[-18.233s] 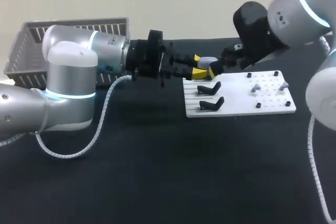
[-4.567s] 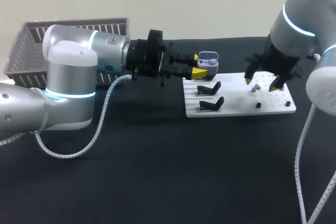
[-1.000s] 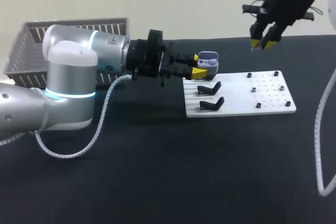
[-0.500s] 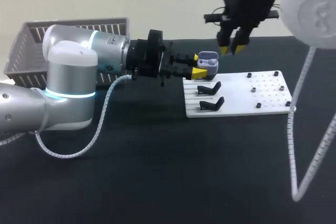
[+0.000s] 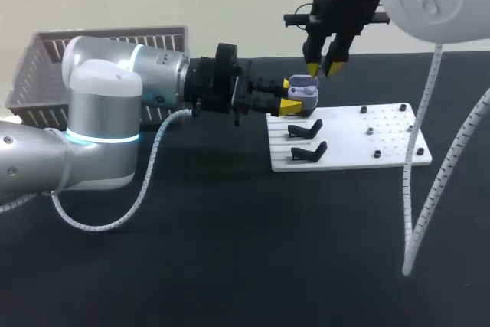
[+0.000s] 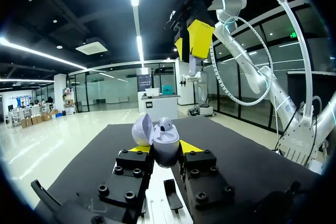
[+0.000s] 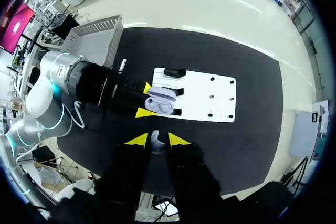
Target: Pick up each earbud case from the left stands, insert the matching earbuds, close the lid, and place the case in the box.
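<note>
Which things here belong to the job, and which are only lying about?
Job: case, open in the left gripper; earbud in the right gripper; basket; board.
Lying about: two empty stands; pegs on the board.

A: Where does the head camera sit?
B: Above and behind, looking down on the table [image 5: 230,266] from fairly far, with both arms in view.
A: And the left wrist one?
B: Low over the table, facing level along the left claw [image 6: 165,149], very near the case [image 6: 167,136] it grips. The right claw [image 6: 191,43] hangs above and ahead of it.
A: The right wrist?
B: High up, facing straight down past its own claw and the earbud [image 7: 156,141] pinched there, onto the whole table.
A: What do they share?
B: All three catch the case and both claws.
</note>
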`<state>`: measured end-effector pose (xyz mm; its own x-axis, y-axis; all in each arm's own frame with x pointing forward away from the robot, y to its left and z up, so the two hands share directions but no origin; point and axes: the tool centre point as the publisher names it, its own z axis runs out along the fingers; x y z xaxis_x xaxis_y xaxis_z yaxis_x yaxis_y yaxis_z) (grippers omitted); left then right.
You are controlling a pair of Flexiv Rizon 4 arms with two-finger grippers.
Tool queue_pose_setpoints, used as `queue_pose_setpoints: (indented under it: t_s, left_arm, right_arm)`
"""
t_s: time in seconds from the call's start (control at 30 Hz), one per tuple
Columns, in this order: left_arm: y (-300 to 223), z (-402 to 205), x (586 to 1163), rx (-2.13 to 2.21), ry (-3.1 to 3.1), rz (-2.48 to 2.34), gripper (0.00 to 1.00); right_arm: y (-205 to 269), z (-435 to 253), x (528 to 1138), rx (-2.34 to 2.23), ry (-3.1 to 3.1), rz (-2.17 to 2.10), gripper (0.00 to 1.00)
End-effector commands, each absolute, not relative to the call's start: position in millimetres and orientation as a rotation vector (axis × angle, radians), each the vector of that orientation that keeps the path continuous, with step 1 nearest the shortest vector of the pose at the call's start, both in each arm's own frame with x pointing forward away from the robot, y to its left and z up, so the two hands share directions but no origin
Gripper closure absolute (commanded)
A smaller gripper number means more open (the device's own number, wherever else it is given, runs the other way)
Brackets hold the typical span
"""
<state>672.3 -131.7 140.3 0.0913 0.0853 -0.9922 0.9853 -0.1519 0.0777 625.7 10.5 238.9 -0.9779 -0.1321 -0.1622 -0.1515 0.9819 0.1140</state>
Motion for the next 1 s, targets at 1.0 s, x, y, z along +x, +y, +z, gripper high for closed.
queue_pose_setpoints:
  t_s: [1.0]
  left_arm:
    - [-132, 139, 672, 1.423, 1.137, -1.205, 1.00]
  right_arm:
    - [45, 216, 644, -0.323, 3.006, 0.002, 1.00]
